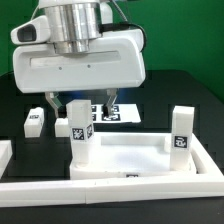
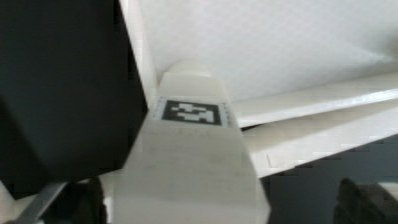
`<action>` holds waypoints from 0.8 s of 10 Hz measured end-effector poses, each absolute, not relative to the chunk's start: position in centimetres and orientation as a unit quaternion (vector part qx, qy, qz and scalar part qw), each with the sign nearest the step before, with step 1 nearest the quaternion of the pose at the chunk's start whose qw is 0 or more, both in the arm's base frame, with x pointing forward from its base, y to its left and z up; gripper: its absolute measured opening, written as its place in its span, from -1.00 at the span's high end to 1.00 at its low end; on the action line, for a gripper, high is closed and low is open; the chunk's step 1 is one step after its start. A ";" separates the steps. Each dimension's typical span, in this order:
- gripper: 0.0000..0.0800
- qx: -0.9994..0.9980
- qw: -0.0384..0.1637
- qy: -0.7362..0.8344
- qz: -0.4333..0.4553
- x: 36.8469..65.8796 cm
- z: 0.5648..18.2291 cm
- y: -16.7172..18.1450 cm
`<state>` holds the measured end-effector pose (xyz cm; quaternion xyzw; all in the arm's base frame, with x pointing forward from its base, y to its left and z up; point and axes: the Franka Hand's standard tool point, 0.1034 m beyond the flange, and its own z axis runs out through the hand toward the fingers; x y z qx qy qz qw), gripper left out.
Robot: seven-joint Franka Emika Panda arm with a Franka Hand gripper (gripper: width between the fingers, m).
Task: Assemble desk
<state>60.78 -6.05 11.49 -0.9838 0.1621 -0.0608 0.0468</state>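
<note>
The white tray-like tabletop point(image 1: 135, 158) lies upside-down on the black table. One tagged white leg point(image 1: 78, 135) stands upright at its corner on the exterior view's left. A second leg point(image 1: 180, 130) stands at the corner on the right. A third leg point(image 1: 35, 121) lies loose on the table at the left. My gripper point(image 1: 78, 108) hangs straight over the left leg with its jaws open and a finger on each side. In the wrist view this leg point(image 2: 192, 150) and its tag fill the middle, with dark gaps between it and my gripper's point(image 2: 205, 205) fingers.
The marker board point(image 1: 118, 110) lies behind the tabletop. A long white border rail point(image 1: 110, 190) runs along the front. Another rail piece point(image 1: 4, 152) is at the left edge.
</note>
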 end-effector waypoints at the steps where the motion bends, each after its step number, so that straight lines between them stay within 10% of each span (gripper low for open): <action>1: -0.31 -0.984 0.047 0.162 -0.061 60.8 11.5 -6.1; 4: 0.28 -0.963 0.057 0.257 -0.055 60.8 11.3 -5.9; 8: 0.28 -0.915 0.070 0.394 -0.045 60.8 11.2 -5.7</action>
